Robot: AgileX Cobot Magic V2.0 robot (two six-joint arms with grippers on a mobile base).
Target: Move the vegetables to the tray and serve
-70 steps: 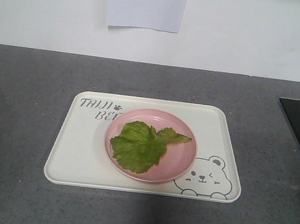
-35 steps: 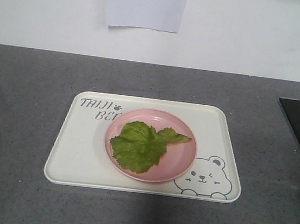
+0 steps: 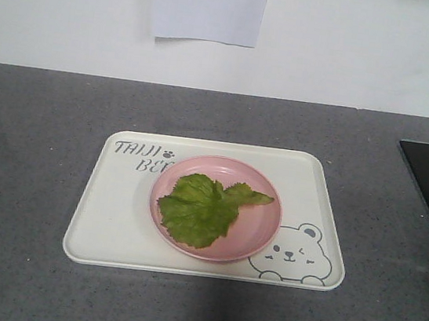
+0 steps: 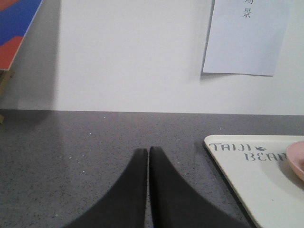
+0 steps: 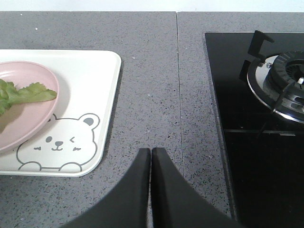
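The leaf (image 3: 204, 209) lies flat in the pink plate (image 3: 256, 233), and the plate sits on the tray (image 3: 112, 218), which rests on the grey desk (image 3: 34, 145). So the transfer looks done, and serving the tray seems to be the step in hand.

The left gripper (image 4: 148, 153) is pressed fully closed and holds nothing, over bare desk left of the tray. The right gripper (image 5: 151, 153) is likewise closed and empty, over the desk between the tray and the stove (image 5: 266, 95).

To do this well, both should open before approaching, then take opposite short rims of the tray at matching heights. Lifting evenly matters: the plate is loose on a smooth surface and would likely slide if one side rises first. The right arm should keep clear of the burner (image 5: 285, 76).
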